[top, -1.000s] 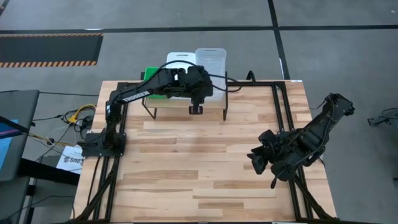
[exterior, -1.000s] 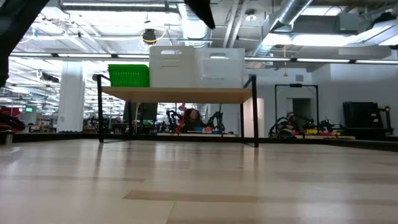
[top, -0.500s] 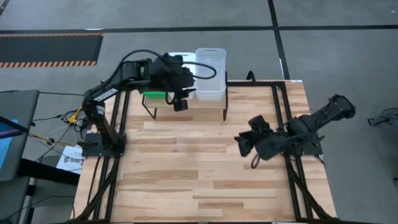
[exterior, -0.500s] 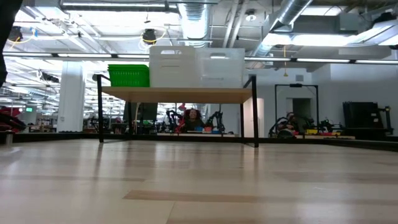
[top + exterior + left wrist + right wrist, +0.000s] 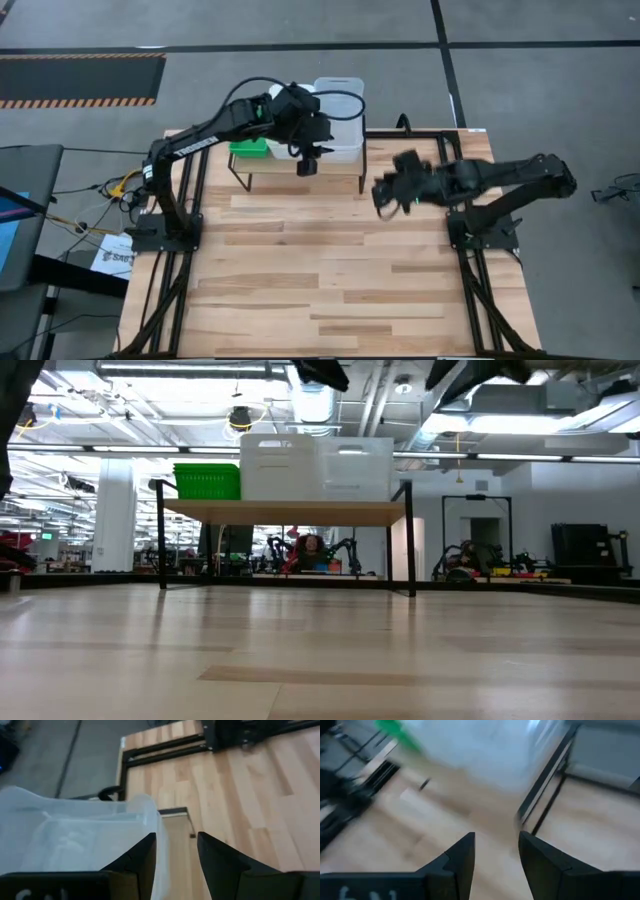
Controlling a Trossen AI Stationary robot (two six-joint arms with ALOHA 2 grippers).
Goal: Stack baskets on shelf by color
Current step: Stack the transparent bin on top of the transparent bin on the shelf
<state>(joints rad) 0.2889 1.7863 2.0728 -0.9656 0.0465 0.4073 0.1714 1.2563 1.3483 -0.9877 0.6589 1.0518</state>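
The shelf [image 5: 300, 170] stands at the table's far middle on black legs. On it, side by side, sit a green basket stack [image 5: 207, 482], a white stack [image 5: 278, 467] and a clear stack [image 5: 355, 468]. My left gripper [image 5: 307, 160] hangs open and empty above the shelf's near edge, by the clear stack's near left corner [image 5: 147, 815]. My right gripper [image 5: 383, 192] is open and empty over the table, right of the shelf's right legs, and points at the shelf. Its wrist view shows the clear stack [image 5: 485, 750] and a shelf leg [image 5: 545, 785], blurred.
Black frame rails [image 5: 455, 170] run along the table's left, right and far edges. Bare plank tabletop [image 5: 320, 270] stretches from the shelf to the near edge. Both arms show at the top of the low view, above the baskets.
My right gripper has swung from the table's near right toward the far edge and left, stretching out toward the shelf's right end. My left gripper has swung left along the shelf and come back right to the clear stack's corner. The baskets have not moved.
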